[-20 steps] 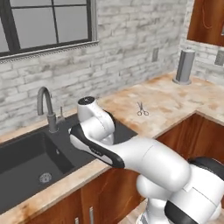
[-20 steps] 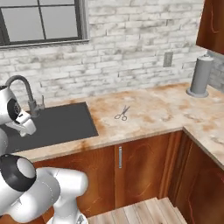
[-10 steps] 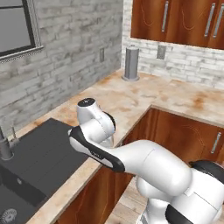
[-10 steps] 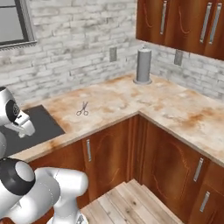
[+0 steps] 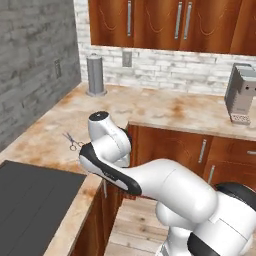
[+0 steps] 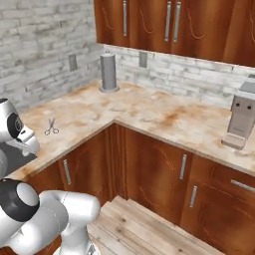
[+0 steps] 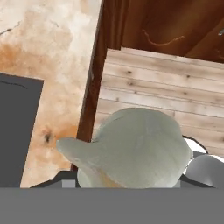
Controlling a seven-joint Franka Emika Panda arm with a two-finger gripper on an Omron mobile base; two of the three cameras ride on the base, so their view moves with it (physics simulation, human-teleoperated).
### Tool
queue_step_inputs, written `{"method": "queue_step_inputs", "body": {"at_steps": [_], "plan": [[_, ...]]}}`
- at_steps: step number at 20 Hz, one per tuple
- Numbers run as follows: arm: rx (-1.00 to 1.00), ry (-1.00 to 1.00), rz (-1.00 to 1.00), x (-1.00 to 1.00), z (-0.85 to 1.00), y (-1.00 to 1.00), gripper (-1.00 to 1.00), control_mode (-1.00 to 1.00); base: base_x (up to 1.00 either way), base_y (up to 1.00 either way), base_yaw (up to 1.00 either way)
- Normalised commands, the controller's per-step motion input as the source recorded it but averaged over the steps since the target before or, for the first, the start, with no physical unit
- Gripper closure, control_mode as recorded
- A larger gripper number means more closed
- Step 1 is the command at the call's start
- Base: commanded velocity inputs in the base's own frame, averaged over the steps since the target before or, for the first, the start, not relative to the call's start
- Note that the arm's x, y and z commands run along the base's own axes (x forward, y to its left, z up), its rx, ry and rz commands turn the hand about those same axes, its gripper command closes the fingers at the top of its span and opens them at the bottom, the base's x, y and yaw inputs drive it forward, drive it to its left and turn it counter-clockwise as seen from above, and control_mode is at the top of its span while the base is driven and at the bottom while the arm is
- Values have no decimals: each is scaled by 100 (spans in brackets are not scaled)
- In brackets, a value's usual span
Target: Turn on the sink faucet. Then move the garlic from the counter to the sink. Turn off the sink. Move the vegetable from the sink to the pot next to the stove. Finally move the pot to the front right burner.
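Garlic bulb (image 7: pixel 135 148), low centre of the hand view, pinched in the gripper (image 7: pixel 131 186) above counter (image 7: pixel 52 57) edge and wood floor (image 7: pixel 166 100). Likely light, firm, papery and slippery; best gripped across the widest belly, clear of the pointed tip.

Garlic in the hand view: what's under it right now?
Beneath the garlic lie the counter edge, a cabinet front and wood floor. The bulb covers whatever sits directly below, including the gripper's tips.

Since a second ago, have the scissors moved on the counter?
No. The base turned; the scissors lie just beyond the black drainboard as before.
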Motion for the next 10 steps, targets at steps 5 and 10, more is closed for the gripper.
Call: {"method": "queue_step_inputs", "body": {"at_steps": [5, 10], "plan": [[0, 0, 0, 0, 0, 0, 100, 100, 0, -1, -51], [0, 0, 0, 0, 0, 0, 100, 100, 0, -19, -47]]}}
